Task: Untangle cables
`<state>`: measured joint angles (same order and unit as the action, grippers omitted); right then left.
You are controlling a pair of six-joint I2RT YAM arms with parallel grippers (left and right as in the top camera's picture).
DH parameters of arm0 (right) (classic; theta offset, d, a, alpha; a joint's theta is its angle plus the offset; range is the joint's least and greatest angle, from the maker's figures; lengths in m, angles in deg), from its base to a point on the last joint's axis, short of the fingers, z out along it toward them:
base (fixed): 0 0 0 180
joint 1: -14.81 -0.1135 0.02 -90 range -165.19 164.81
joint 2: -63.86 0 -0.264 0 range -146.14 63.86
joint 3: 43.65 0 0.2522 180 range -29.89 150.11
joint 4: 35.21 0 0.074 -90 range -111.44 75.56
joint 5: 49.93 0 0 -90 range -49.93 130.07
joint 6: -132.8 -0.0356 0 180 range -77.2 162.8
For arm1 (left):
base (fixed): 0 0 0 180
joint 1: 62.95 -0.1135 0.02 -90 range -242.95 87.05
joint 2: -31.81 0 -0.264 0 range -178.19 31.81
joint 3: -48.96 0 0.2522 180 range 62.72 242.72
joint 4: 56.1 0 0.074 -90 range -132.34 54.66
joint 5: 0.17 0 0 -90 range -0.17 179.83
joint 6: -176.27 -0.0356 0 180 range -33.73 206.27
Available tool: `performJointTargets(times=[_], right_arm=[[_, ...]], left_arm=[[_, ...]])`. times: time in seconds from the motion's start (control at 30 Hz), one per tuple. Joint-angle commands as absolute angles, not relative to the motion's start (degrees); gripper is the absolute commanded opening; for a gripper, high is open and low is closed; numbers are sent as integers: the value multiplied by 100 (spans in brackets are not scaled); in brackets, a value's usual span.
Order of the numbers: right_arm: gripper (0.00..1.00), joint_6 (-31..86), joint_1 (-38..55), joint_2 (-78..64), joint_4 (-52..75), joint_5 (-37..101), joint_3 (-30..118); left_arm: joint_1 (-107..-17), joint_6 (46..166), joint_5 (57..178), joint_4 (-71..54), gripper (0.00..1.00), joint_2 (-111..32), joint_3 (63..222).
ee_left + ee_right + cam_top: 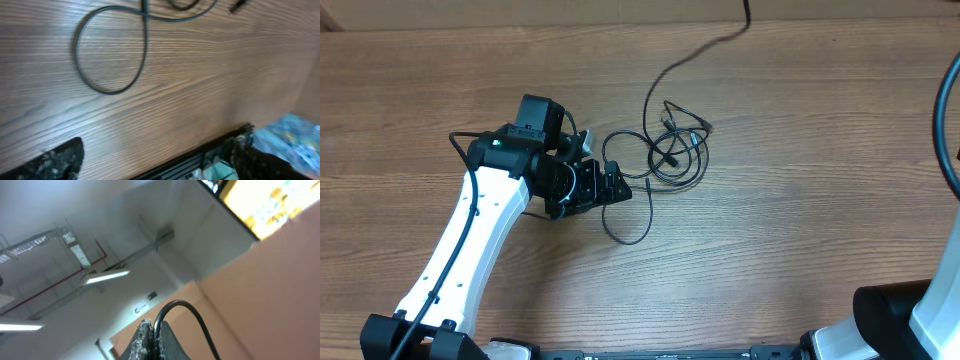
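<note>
Wood-grain worktop (800,200) carries everything: nearest the arm bases, the right tool (152,342) tips up toward the ceiling with its fingers pressed together, and whether the black cord (187,311) arching beside them is pinched cannot be told. Farther out, the left tool (617,187) hangs low over the wood, spread wide and holding nothing, just beside a loose loop of the cables (672,150). Beyond lies their small tangle, mid-worktop, one strand running to the far edge.
</note>
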<state>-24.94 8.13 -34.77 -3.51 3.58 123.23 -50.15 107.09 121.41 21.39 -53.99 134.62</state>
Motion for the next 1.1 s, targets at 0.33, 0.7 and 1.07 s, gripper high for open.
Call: performJointTargets(times=[0.33,0.7,1.07], right_arm=[[4,-1447,603,-3427,2027,-659,12417],[4,-1266,577,-3427,2493,-1260,12419],[4,-936,575,-3433,2860,-1256,12417]], left_arm=[[-5103,10171,17806,106,89,-5443,13560],[-5026,16527,17397,-2685,76,-5443,13560],[-4493,20313,15548,-5372,83,-5443,13560]])
